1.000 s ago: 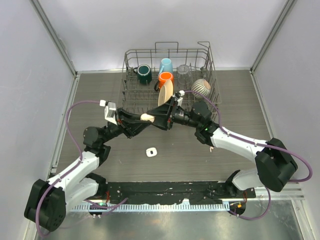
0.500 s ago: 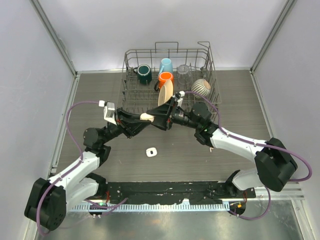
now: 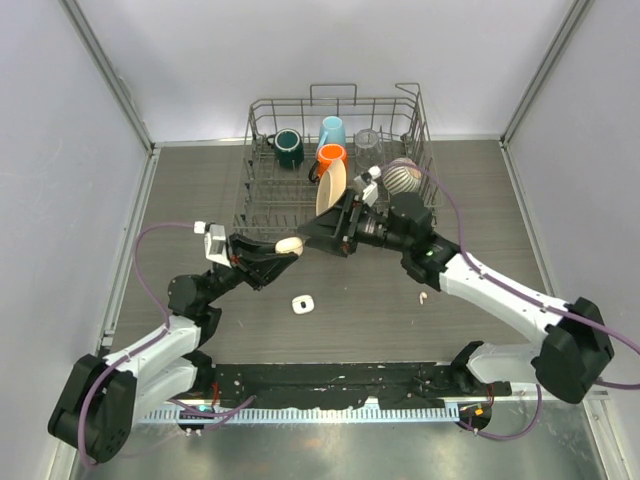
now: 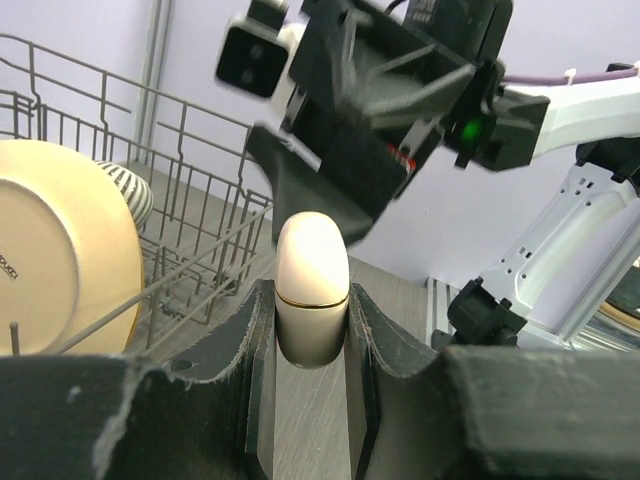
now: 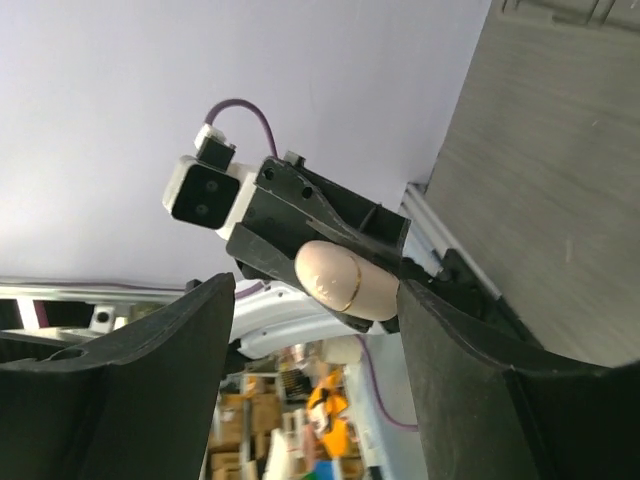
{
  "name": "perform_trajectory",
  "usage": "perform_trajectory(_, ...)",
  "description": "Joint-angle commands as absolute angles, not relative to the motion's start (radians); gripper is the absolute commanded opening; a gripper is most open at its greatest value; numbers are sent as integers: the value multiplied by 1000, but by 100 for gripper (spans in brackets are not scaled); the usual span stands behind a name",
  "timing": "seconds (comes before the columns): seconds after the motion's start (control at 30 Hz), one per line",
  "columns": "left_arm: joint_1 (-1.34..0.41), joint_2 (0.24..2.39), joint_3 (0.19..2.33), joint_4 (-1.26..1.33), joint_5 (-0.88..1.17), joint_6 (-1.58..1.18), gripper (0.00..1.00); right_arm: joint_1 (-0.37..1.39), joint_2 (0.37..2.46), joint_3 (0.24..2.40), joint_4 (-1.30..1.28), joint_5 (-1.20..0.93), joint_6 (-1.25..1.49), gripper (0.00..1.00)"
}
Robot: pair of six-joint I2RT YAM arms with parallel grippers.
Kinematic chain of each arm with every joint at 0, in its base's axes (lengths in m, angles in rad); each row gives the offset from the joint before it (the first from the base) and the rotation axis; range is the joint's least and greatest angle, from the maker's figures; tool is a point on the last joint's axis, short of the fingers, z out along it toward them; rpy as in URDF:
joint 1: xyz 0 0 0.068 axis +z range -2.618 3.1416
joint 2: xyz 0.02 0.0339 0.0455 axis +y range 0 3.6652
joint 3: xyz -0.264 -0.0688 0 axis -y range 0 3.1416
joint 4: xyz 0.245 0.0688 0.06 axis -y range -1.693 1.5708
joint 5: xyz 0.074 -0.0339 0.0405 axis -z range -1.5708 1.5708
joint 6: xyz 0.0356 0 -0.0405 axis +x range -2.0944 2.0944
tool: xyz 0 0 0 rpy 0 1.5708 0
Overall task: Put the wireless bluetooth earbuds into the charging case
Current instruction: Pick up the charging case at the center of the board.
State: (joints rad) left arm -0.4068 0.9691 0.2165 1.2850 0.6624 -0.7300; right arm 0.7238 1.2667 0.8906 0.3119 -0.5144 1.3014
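Inside the left hand [image 4: 312,305] sits the clamped charging case [image 4: 312,265].

Pale lilac walls [image 3: 300,50] all round, soft even light, dark wood-grain tabletop [image 3: 190,180], wire dish rack [image 3: 300,118] at 12 o'clock, metal sheet [image 3: 560,440] along 6.

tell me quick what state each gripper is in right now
Left gripper: shut on the cream charging case.
Right gripper: open, holding nothing.
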Motion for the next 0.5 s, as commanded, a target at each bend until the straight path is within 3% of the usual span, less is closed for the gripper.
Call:
perform_trajectory(0.0, -407, 914, 186, 1548, 623, -689, 0, 696, 1166, 1014, 155, -501, 1025, 72)
perform_trajectory(0.2, -408, 877, 175, 1545, 676, -669, 0, 709, 1172, 1149, -203, -503, 741, 72)
perform_trajectory(0.47, -408, 876, 210, 1537, 753, -626, 0, 824, 1244, 1293, -425, -398, 543, 68)
